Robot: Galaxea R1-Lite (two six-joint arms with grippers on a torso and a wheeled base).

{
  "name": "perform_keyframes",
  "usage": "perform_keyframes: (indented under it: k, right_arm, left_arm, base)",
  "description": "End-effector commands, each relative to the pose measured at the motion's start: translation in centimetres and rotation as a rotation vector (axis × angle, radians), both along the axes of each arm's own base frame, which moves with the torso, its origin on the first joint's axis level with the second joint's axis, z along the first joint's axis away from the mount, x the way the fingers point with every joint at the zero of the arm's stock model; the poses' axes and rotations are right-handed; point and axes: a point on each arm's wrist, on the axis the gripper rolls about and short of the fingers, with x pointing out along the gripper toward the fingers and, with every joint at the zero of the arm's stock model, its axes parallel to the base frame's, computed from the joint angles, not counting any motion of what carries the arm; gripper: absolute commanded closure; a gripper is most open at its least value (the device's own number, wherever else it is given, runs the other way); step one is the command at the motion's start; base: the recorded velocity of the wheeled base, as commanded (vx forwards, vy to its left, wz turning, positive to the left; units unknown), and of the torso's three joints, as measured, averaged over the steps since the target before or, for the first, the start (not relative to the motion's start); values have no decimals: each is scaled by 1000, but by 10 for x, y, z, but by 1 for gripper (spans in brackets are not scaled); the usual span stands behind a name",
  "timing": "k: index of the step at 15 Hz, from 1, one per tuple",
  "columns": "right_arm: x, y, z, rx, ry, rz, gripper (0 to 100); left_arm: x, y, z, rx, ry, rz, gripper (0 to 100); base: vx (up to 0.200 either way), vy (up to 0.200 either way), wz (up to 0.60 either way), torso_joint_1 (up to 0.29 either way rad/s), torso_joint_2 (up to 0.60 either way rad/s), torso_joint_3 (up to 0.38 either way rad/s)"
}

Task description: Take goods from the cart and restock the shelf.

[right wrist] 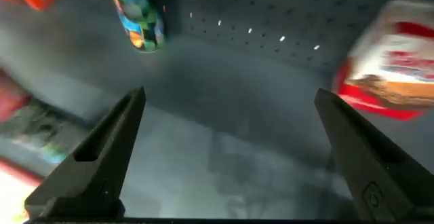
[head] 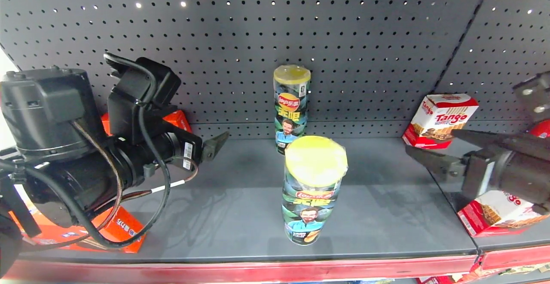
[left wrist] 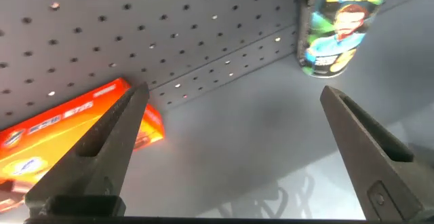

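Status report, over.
Left gripper open, empty. Right gripper open, empty. Front chip can and rear chip can upright on shelf. Nothing in the way.

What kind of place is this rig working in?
Probably a shop or supermarket aisle: a grey shelf with a pegboard back, stocked with retail packs such as a chip can and a wafer box.

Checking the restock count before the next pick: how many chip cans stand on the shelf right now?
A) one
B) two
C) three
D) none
B: the head view shows two upright cans on the shelf, the front chip can near the edge and the back chip can by the pegboard.
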Motion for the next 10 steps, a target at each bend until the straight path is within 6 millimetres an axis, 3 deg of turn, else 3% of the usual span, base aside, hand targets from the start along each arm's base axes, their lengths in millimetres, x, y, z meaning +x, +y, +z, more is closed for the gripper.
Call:
perform_keyframes:
  k: [1,7,10]
  right_arm:
    - [16,25,-25,-77,94,22,0]
    - [-12,48,-46,-136,141,167,0]
    - [-12,51,-50,-148,151,175,0]
  left_arm:
    - [0,7,2,-4,-8,23,0]
    - [3,10,3,14,-14,38,0]
    - [4,11,3,17,-16,42,0]
  base:
    - [0,0,0,0,0,0]
    - [0,0,0,0,0,0]
    - [0,0,0,0,0,0]
